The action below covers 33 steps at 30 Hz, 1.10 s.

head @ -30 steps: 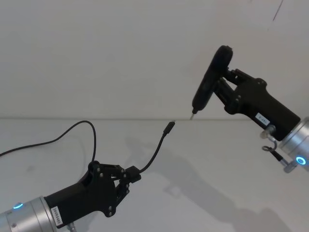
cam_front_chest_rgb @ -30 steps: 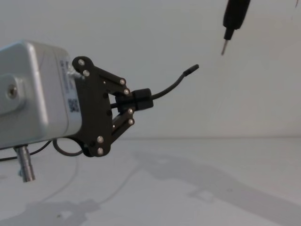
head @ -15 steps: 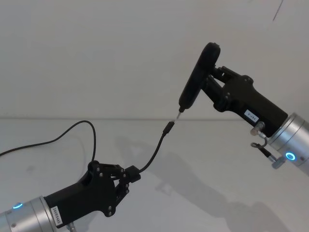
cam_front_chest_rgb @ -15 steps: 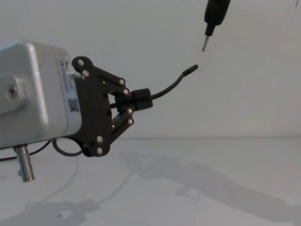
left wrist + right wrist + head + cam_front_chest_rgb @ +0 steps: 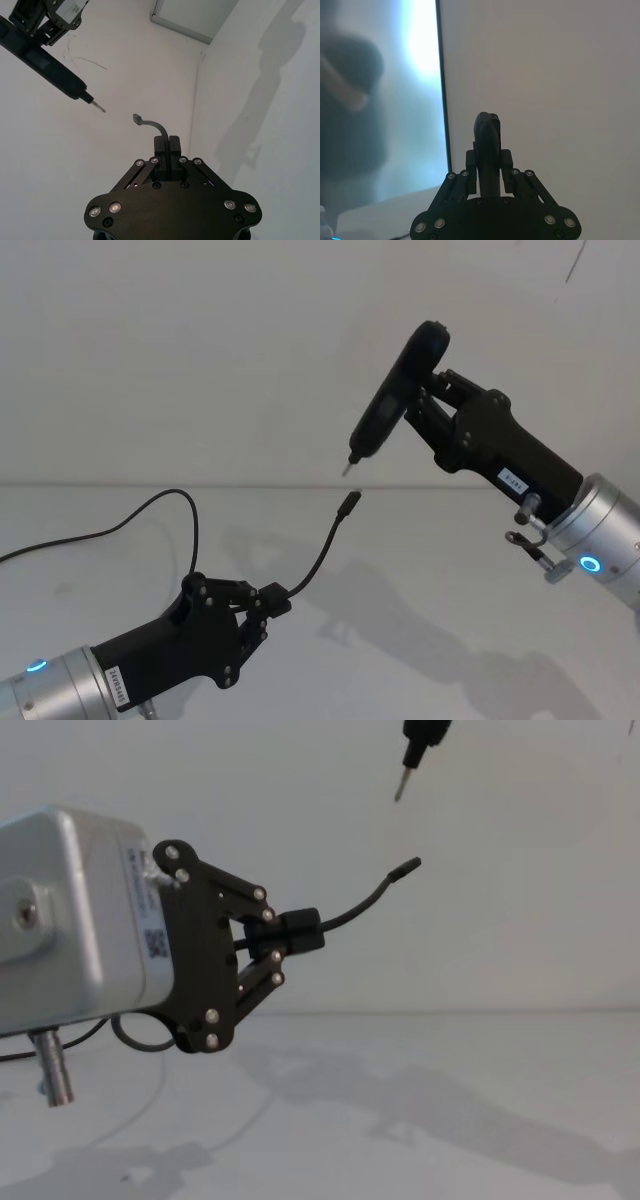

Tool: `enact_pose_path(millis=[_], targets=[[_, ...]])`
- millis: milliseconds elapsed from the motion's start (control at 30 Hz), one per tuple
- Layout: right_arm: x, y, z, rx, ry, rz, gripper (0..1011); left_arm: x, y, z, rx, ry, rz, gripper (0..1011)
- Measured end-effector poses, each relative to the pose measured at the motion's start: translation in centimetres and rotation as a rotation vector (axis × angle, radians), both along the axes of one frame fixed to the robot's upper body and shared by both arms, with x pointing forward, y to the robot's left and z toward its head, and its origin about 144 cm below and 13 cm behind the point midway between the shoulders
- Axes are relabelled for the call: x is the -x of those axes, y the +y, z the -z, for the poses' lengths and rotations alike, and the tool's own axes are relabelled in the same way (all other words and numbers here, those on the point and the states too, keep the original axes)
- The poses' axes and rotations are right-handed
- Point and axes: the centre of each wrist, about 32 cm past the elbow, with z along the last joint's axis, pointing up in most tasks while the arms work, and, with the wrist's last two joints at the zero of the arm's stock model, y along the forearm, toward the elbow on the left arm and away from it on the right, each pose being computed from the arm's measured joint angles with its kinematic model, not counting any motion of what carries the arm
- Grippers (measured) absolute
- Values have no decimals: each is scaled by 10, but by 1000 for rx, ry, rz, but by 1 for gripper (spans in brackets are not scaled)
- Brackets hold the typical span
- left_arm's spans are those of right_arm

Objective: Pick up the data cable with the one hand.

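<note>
Our left gripper [image 5: 275, 600] pinches the cable [image 5: 322, 550] tight above the table [image 5: 450, 640], its plug [image 5: 350, 502] arching up free; our right gripper [image 5: 426, 406] clamps the tool [image 5: 385, 410], tip near the plug, not touching

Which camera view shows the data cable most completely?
The head view: the data cable loops over the table, passes through the shut left gripper and rises to its plug. The chest and left wrist views show the stretch beyond the fingers.
</note>
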Motion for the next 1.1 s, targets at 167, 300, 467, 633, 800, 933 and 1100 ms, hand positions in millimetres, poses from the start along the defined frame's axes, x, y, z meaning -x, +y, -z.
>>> enact_pose_path(millis=[167,300,467,633,800,933,1100], targets=[[-4,0,5,-36,-27,-23,284,0,0,0,0,0,0,48],[-7,0,9,-66,-41,-30,284,0,0,0,0,0,0,48],[-10,-1,13,-101,-58,-13,283,0,0,0,0,0,0,48],[-11,-1,16,-119,-57,27,284,0,0,0,0,0,0,48],[-13,-2,20,-112,-45,88,284,0,0,0,0,0,0,48],[-14,-1,22,-91,-30,137,284,0,0,0,0,0,0,48],[-15,-2,24,-32,6,198,284,0,0,0,0,0,0,48]])
